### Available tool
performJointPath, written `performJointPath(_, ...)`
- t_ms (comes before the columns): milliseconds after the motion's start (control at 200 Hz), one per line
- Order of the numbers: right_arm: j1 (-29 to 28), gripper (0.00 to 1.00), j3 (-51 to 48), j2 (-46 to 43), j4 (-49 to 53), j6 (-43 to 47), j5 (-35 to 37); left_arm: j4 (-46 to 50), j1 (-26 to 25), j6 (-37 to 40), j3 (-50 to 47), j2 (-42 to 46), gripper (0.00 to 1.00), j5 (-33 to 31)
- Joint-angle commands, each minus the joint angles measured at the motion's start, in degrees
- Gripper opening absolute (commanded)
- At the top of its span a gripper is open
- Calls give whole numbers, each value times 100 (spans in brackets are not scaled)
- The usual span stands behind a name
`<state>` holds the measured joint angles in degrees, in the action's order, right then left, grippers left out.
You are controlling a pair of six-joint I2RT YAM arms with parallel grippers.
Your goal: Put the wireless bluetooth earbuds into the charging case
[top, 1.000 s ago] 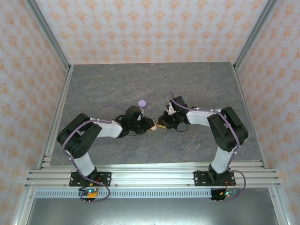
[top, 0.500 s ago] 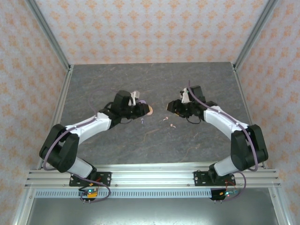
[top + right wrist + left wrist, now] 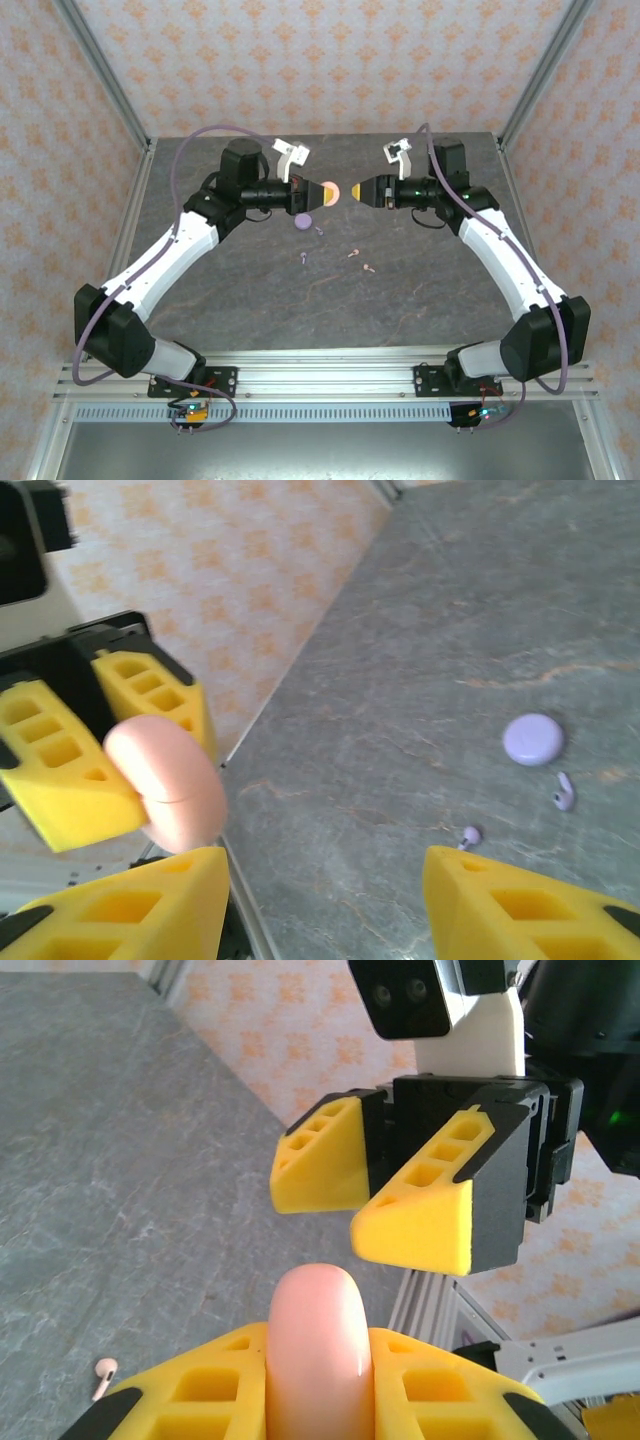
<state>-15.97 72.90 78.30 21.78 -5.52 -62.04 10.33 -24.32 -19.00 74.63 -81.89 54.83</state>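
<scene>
Four buds lie loose on the grey table (image 3: 420, 290) near its middle: a salmon-pink earbud (image 3: 352, 253) with a second salmon-pink one (image 3: 368, 267) just at its 4 o'clock, a lilac earbud (image 3: 303, 259) off at their 9 o'clock, and another lilac one (image 3: 319, 230) just beside the purple case (image 3: 303, 221), at its 4 o'clock. That round purple case sits flat on the table. Up at its 1 o'clock, held above the surface, is the pink case (image 3: 334, 191), pinched edge-on between the yellow fingers of the left gripper (image 3: 318, 193), lid seam visible in the right wrist view. The left arm is stretched long toward 12 o'clock, wrist turned level so the gripper points to 3 o'clock. Facing it nose to nose, a small gap between them, is the right gripper (image 3: 362, 188), pointing to 9 o'clock with its fingers spread wide and nothing between them. The right arm mirrors the reach, elbow out at 4 o'clock.
</scene>
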Motion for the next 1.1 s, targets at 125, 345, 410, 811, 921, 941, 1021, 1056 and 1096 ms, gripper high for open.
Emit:
performJointPath(125, 6, 53, 339, -124, 92, 360, -971, 132, 34, 216, 394, -99, 18, 640)
performJointPath(345, -174, 51, 478, -105, 58, 402, -1198, -35, 31, 72, 443, -70, 16, 832)
performJointPath(410, -238, 51, 524, -88, 46, 423, -1202, -55, 22, 69, 455, -56, 15, 885)
performJointPath(811, -460, 43, 860, 226, 262, 596, -1486, -257, -19, -66, 439, 68, 14, 1078)
performJointPath(921, -488, 41, 927, 279, 390, 695, -1574, -364, -20, -120, 430, 85, 14, 1115)
performJointPath(941, -501, 41, 935, 293, 423, 728, -1595, -390, -24, -128, 430, 89, 14, 1125)
performJointPath(1021, -526, 39, 984, 327, 523, 805, -1652, -450, -25, -168, 430, 94, 14, 1152)
performJointPath(1056, -536, 38, 1004, 344, 558, 830, -1699, -460, -23, -174, 430, 94, 14, 1153)
performJointPath(1096, -553, 37, 1029, 367, 608, 865, -1730, -472, -34, -181, 437, 94, 14, 1153)
